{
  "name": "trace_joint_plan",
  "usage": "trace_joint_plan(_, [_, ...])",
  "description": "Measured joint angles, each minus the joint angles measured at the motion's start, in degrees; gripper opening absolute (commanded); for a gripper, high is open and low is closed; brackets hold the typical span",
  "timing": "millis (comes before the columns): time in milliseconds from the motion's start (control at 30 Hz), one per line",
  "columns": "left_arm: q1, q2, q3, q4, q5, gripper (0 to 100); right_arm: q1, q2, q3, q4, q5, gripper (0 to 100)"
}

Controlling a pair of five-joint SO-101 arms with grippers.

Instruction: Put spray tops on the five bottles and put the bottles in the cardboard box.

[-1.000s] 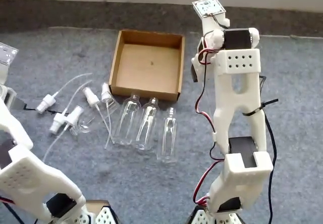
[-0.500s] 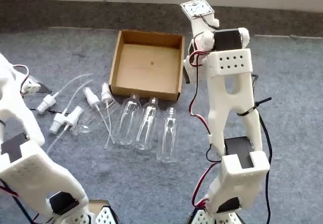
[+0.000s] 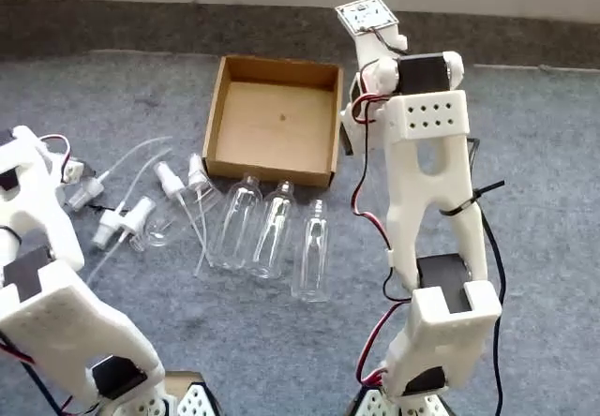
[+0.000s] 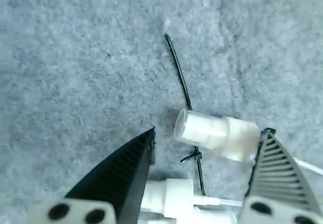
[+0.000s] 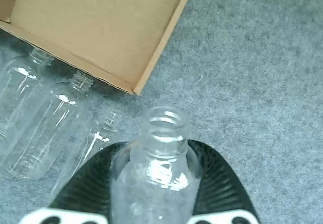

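"On the grey carpet (image 4: 75, 57), what is under your left gripper (image 4: 208, 132)?"

"A white spray top (image 4: 217, 134); it lies on its side, across a thin black tie (image 4: 177, 72); my two fingers (image 4: 126, 173) are spread wide, one on each side of it; I cannot tell if they touch it; another spray top (image 4: 169, 199) lies just beside it."

"And your right gripper (image 5: 160, 151)?"

"It is closed around a clear bottle (image 5: 161, 178); the bottle sits between my two black fingers (image 5: 222, 183), open mouth showing; I hold it just beside the cardboard box (image 5: 101, 22)."

"Where are the other bottles?"

"Three bottles (image 3: 274, 229) lie side by side on the carpet, just in front of the box; more spray tops (image 3: 139, 212) with long thin tubes lie beside them, nearer my left arm."
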Motion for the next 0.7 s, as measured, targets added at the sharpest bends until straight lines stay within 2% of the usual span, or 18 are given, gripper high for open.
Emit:
trace_joint_plan(267, [3.25, 0.0, 2.37, -1.67, 0.0, 29, 0.0, 0.0, 0.0, 0.0, 0.0, 0.5])
trace_joint_plan(367, [3.43, 0.0, 2.37, -1.85, 0.0, 24, 0.0, 0.0, 0.0, 0.0, 0.0, 0.5])
trace_joint_plan(500, [3.69, 3.6, 2.55, -5.8, 0.09, 18, 0.0, 0.0, 0.0, 0.0, 0.0, 0.5])
trace_joint_plan(700, [3.78, 8.26, 1.76, -11.78, 0.09, 17, 0.0, 0.0, 0.0, 0.0, 0.0, 0.5])
